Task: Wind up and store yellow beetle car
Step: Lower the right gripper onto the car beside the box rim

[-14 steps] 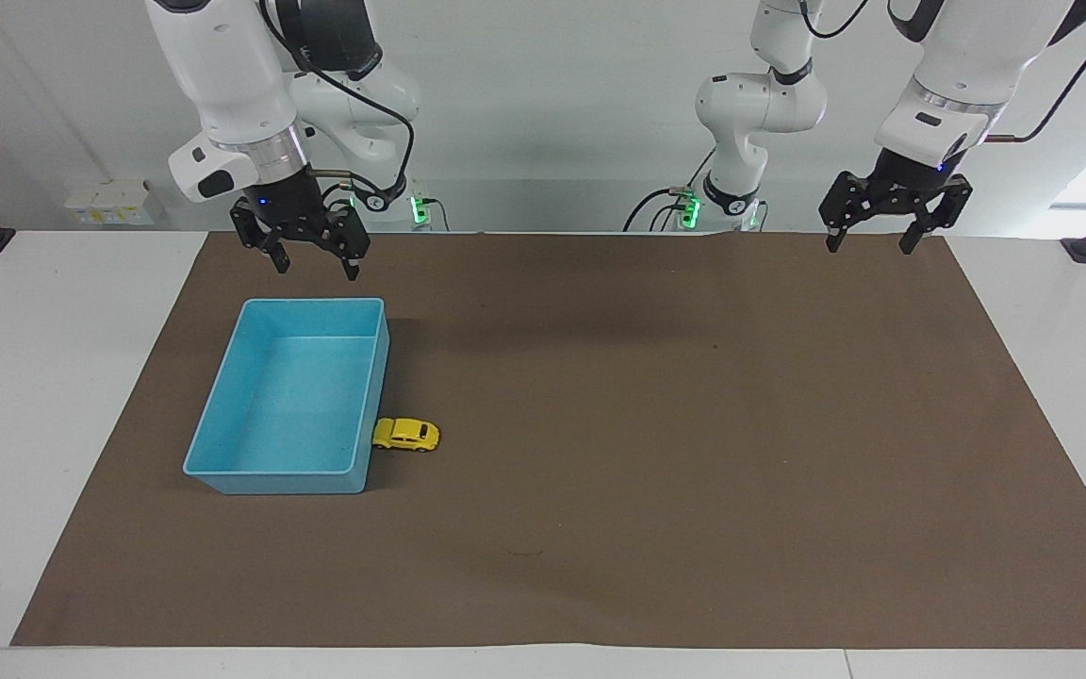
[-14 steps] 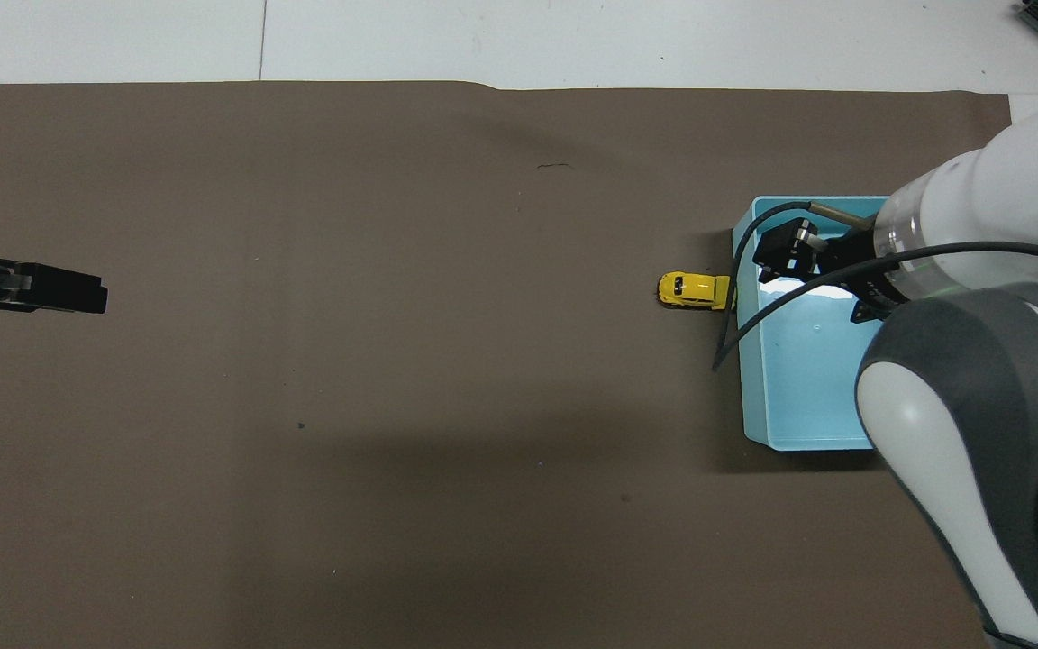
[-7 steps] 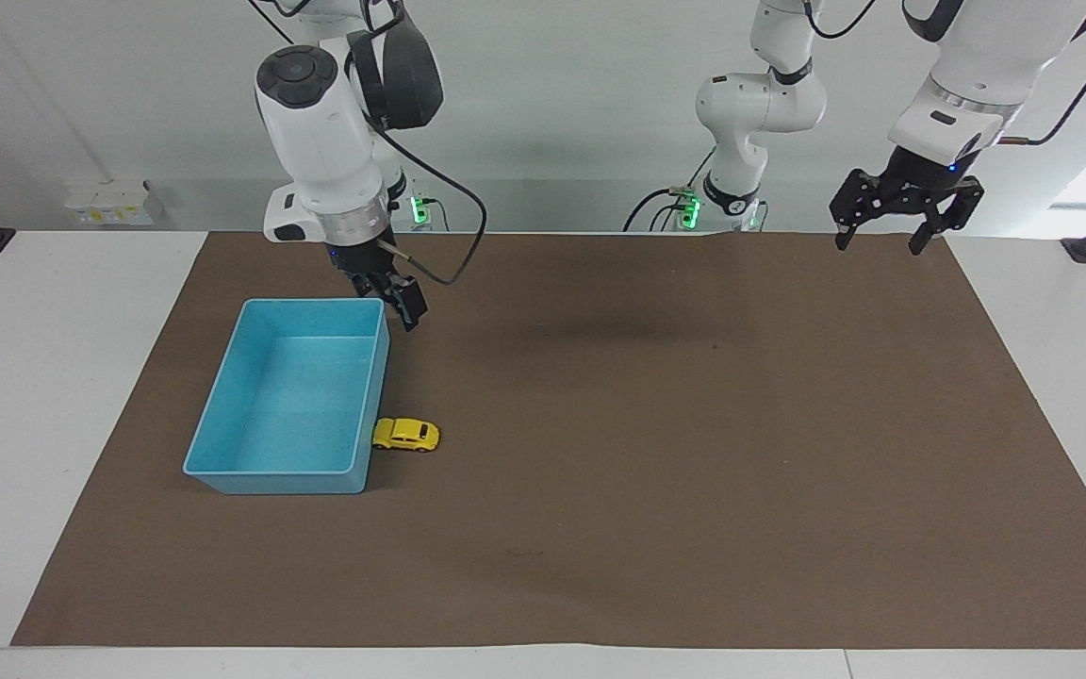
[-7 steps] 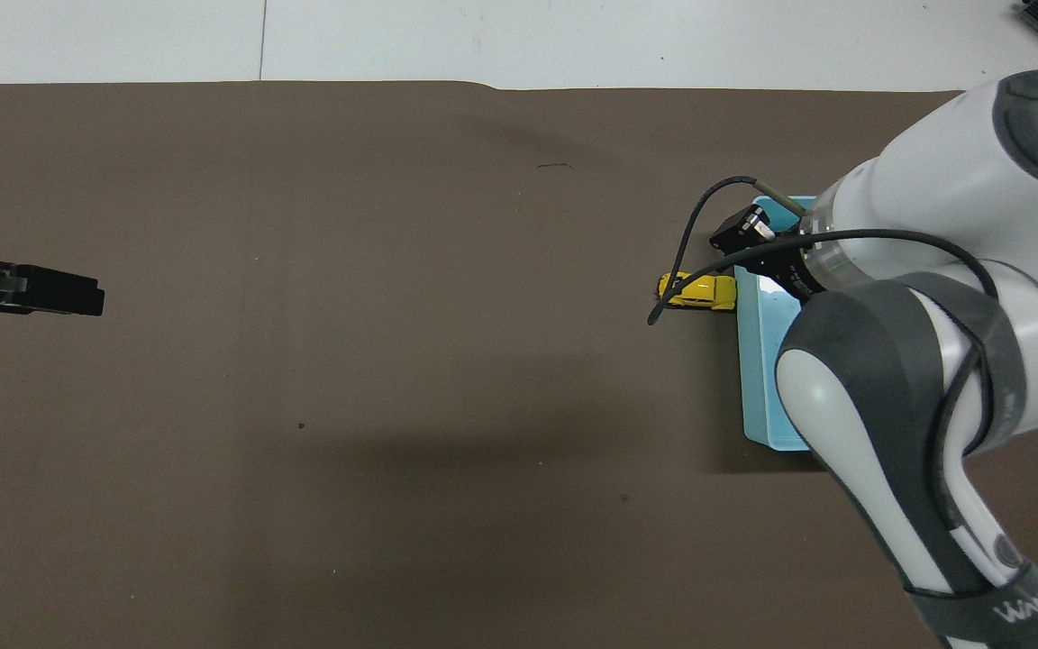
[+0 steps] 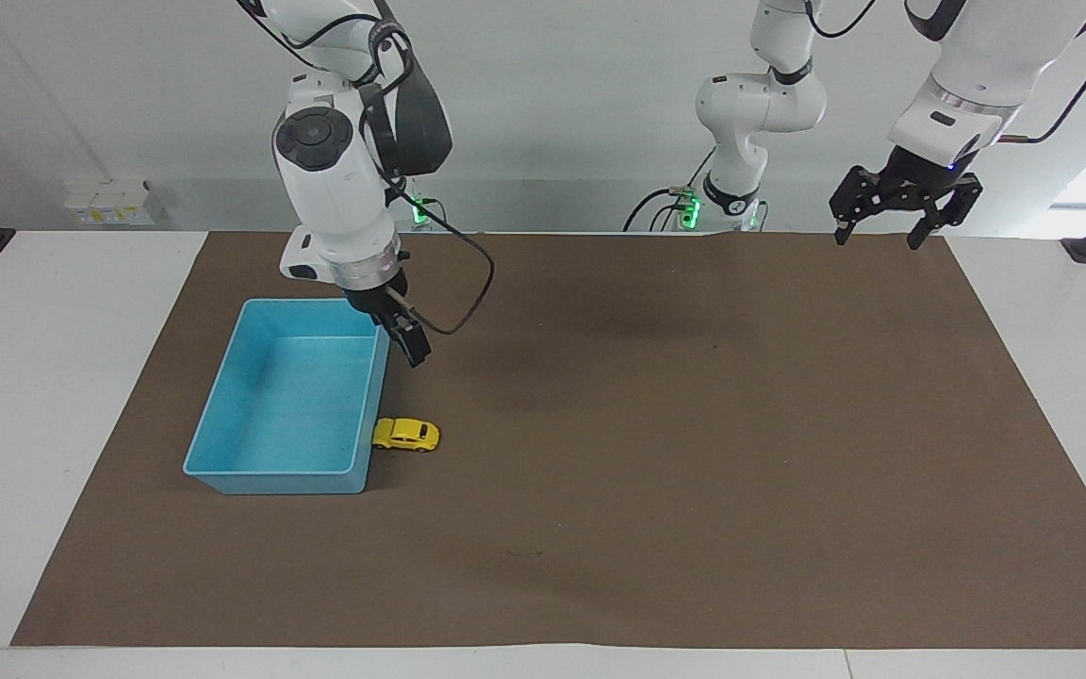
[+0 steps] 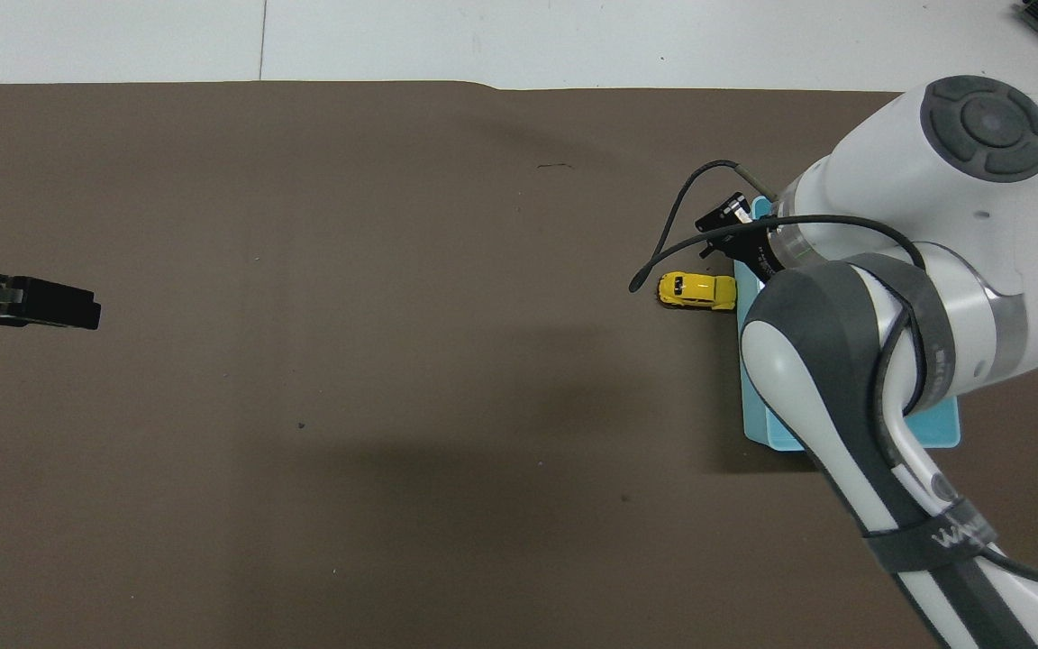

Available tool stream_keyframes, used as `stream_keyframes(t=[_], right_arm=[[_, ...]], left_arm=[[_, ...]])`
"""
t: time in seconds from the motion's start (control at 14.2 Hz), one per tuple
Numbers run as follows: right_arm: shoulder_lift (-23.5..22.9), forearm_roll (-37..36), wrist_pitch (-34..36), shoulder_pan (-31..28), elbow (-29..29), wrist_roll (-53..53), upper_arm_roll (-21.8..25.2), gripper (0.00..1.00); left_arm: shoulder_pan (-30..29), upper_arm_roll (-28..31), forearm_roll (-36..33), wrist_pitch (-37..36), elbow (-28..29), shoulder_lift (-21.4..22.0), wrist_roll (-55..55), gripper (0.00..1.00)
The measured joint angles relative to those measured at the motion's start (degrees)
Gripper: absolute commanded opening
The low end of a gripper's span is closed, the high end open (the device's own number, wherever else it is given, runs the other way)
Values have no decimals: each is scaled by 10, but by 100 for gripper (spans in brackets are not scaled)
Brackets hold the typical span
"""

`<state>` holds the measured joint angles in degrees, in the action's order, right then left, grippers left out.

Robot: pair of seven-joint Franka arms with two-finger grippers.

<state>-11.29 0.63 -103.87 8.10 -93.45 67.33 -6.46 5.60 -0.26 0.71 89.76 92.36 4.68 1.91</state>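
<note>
i see the yellow beetle car [image 5: 406,435] on the brown mat [image 5: 694,453] left of centre in the facing view, on its wheels, touching or just beside the blue tray's [image 5: 222,415] wall. my right gripper [image 5: 414,351] hangs in the air over the mat beside the tray's upper corner, holding nothing; its fingers are spread wide. my left gripper [image 5: 907,211] waits at upper right, fingers spread wide, empty, above the desk [image 5: 34,377].

One yellow beetle car [image 5: 405,434], one blue tray [image 5: 222,462], one brown mat [image 5: 694,471], two arms.
</note>
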Motion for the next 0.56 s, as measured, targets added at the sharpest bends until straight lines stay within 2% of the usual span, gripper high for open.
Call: stream_keyframes(t=[0.56], right_arm=[[0, 1, -9, -3, -1, 220, 0, 100]], left_arm=[[-2, 0, 0, -3, 0, 0, 0, 100]])
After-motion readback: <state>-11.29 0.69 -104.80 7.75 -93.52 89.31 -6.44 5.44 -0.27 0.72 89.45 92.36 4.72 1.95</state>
